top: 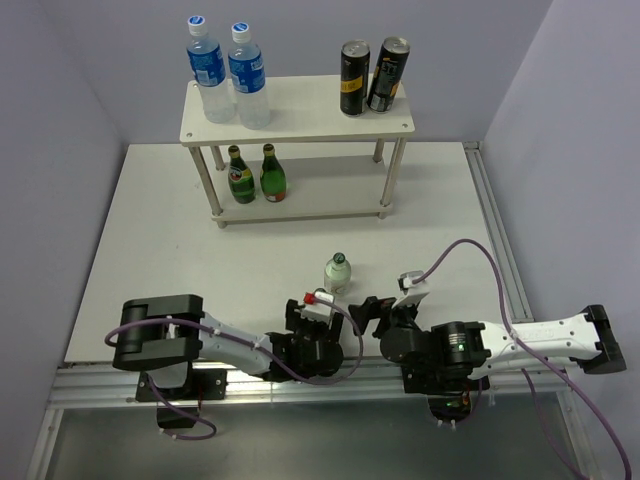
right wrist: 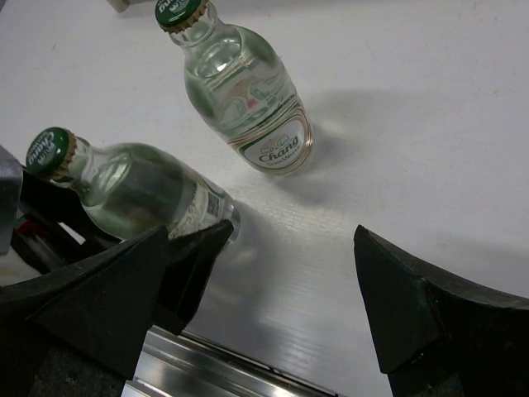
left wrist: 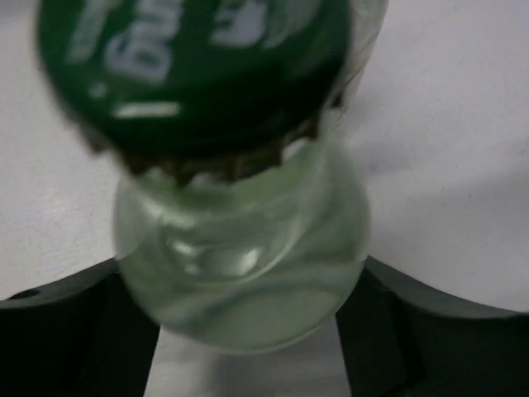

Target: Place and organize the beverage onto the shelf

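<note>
Stretched low and forward, left gripper (left wrist: 248, 331) closing on a bottle (left wrist: 240, 273) between its fingers. Right gripper (right wrist: 273, 281) spread wide, empty; beyond its fingers, in right-wrist view only, both bottles together, second bottle (right wrist: 248, 99) standing free.

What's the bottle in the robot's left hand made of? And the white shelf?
The bottle in the left hand looks like shiny clear glass: thick see-through walls, crimped metal-looking cap. The shelf looks matte cream, maybe painted wood or plastic; I cannot tell.
</note>
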You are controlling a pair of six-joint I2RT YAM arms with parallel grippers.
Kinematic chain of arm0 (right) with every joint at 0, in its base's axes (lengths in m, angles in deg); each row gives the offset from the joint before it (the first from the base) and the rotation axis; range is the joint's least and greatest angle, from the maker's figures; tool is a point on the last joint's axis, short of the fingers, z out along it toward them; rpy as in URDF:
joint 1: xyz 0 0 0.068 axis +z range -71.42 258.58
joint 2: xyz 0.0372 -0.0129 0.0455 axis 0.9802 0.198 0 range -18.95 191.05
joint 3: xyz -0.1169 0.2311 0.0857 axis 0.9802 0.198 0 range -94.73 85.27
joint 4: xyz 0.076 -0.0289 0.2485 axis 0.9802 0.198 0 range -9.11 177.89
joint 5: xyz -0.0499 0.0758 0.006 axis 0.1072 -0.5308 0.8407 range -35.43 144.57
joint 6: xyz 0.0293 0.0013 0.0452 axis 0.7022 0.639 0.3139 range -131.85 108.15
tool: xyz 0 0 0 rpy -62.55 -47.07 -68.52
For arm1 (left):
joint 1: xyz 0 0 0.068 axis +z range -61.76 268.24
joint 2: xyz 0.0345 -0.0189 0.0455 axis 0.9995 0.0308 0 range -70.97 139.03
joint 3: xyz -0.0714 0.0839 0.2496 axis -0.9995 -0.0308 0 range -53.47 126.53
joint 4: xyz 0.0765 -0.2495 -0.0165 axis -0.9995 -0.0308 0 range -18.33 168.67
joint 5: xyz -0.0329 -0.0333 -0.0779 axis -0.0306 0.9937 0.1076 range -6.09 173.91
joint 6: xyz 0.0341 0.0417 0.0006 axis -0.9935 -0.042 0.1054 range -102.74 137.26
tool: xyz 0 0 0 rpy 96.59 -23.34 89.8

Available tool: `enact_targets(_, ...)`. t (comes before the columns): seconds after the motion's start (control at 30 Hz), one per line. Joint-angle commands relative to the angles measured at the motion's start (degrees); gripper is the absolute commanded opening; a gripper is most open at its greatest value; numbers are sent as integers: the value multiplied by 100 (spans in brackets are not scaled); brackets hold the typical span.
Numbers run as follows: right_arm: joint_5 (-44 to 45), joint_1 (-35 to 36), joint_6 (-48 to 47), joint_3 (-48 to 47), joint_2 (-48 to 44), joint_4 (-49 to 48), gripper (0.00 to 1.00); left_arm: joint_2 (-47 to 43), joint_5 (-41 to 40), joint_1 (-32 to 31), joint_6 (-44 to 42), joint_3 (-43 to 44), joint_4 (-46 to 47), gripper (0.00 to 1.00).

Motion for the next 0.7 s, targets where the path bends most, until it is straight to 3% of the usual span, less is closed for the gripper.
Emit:
enact_targets(0.0,212,37,58,-103,168,-214,100,143,-191,259,-495,155,930,75)
enact_targets(0.07,229,46,58,-156,265,-328,100,161,-164,383,-583,129,1097,56)
enact_targets(0.37,-806,-551,-1049,-147,1616,-2296,100,-409,-392,655,-162,-372,678,9)
enact_targets(0.67,-1010,-1264,-1006,-955,3489,-2561,100,-1183,-638,901,708,-1040,0,0)
